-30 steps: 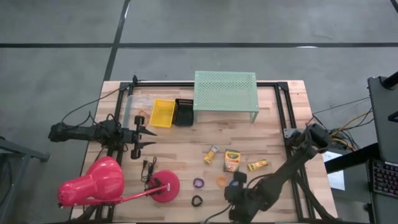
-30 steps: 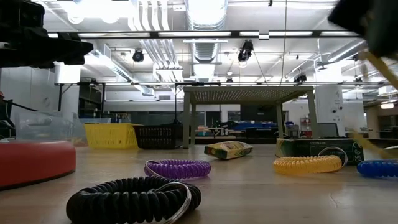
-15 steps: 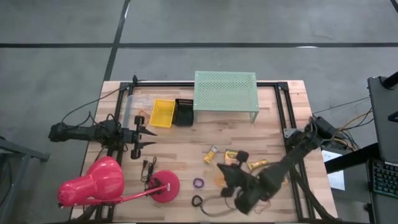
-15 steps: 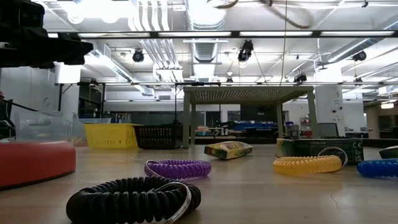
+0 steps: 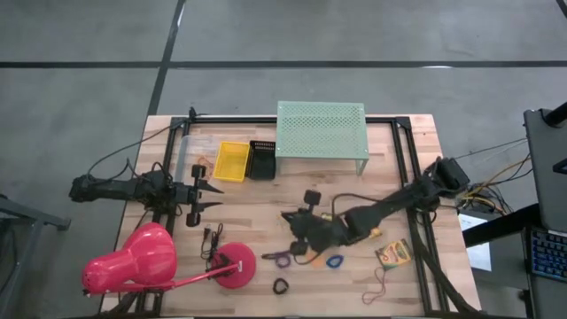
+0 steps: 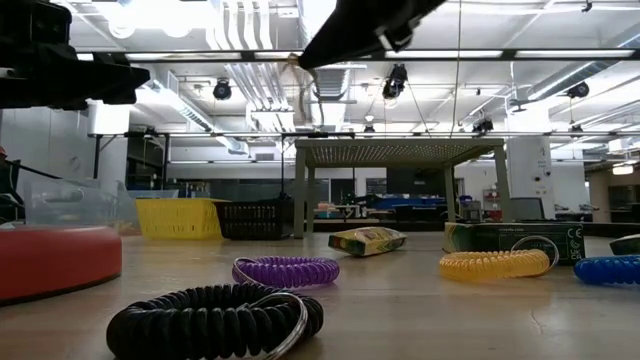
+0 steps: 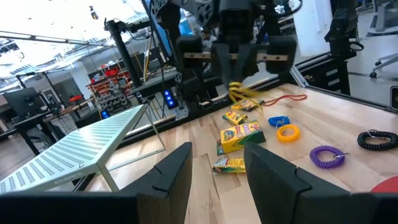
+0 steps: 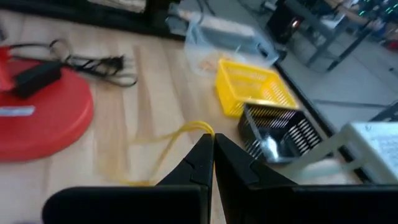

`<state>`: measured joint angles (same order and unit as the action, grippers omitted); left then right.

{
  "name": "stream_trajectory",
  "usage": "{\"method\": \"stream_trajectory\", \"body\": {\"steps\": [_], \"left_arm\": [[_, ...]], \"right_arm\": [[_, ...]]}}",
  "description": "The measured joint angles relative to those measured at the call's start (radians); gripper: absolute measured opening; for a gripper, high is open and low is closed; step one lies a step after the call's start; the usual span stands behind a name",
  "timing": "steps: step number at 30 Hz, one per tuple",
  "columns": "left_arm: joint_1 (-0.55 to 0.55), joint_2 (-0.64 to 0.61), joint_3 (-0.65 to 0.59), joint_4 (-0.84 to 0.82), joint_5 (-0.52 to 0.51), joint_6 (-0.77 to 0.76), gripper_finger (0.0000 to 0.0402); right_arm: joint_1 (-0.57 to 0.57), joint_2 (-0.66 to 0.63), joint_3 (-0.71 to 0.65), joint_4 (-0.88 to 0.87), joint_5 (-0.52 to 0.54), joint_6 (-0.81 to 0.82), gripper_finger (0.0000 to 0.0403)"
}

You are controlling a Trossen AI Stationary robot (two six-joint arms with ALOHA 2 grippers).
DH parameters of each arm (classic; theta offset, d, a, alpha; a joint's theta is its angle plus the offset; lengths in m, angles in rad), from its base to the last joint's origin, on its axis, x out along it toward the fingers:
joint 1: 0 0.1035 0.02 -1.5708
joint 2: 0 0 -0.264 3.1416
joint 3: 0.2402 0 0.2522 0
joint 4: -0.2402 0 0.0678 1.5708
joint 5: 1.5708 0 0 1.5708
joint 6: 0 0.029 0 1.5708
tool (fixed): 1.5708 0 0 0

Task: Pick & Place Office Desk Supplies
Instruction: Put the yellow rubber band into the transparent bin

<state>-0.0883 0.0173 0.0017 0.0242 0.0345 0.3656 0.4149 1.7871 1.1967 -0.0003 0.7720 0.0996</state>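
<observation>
Pink lamp (image 5: 142, 257), mint shelf (image 5: 322, 129)

The surface (image 5: 257, 208) is pale striped wood. The shelf (image 5: 322, 129) is mint green, dotted with holes. The lamp (image 5: 133, 261) is bright pink. One basket (image 5: 232, 161) is yellow, its neighbour (image 5: 262, 159) black. Coils (image 6: 285, 271) are purple, black (image 6: 215, 322), orange (image 6: 495, 265) and blue (image 6: 607, 270). The crayon box (image 7: 239, 136) is yellow and green.

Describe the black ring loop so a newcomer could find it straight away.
Start at the pink desk lamp on the table's near left corner. Just right of its round red base lies the black ring loop, a coiled band nearest the table's front edge. The purple loop lies just behind it; the others are purple, orange or blue.
</observation>
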Motion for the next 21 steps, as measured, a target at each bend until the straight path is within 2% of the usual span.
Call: {"method": "stream_trajectory", "body": {"steps": [3, 10, 18, 21], "left_arm": [[0.0, 0.0, 0.0, 0.0, 0.0, 0.0, 0.0149], [0.0, 0.0, 0.0, 0.0, 0.0, 0.0, 0.0149], [0.0, 0.0, 0.0, 0.0, 0.0, 0.0, 0.0149], [0.0, 0.0, 0.0, 0.0, 0.0, 0.0, 0.0149]], "right_arm": [[-0.038, 0.0, -0.027, 0.084, -0.041, -0.039, 0.0008], [-0.133, 0.0, -0.119, 0.295, -0.209, -0.103, 0.0008], [-0.243, 0.017, -0.202, 0.507, -0.497, -0.105, 0.0008], [-0.265, 0.058, -0.201, 0.535, -0.52, -0.108, 0.0008]]}}
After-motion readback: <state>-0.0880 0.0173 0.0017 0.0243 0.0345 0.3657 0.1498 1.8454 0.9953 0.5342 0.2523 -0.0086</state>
